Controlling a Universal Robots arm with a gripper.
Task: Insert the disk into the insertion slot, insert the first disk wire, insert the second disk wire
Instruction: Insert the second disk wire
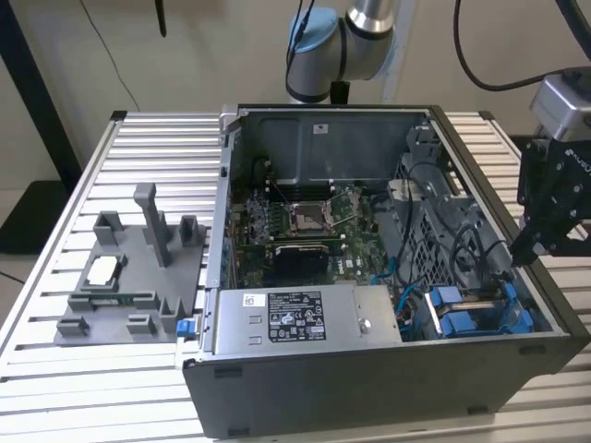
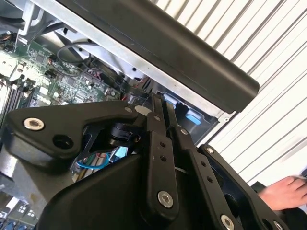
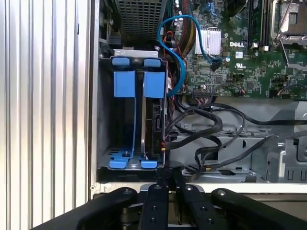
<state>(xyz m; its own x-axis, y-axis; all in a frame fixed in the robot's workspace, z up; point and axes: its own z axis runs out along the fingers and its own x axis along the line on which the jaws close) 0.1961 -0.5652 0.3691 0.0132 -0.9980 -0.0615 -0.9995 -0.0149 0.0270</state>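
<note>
The insertion slot (image 1: 473,316), a grey bay with blue rails, sits in the open computer case's near corner on the exterior view's right. In the first wrist view the slot (image 3: 125,86) holds the dark disk (image 3: 156,125) standing on edge. A black wire (image 3: 192,136) reaches the disk's edge. A blue wire (image 3: 178,52) loops from the board down behind the blue rail; its end is hidden. My gripper (image 1: 520,254) hangs just above the case's wall beside the slot. The fingers (image 3: 158,189) are pressed together with nothing seen between them, as in the second wrist view (image 2: 158,100).
The case (image 1: 369,388) lies open on a slatted table, with a motherboard (image 1: 305,221) and a power supply (image 1: 305,318) inside. A grey plastic tray (image 1: 129,277) with upright posts stands at the exterior view's left. A person's hand (image 2: 284,189) rests on the table near the case.
</note>
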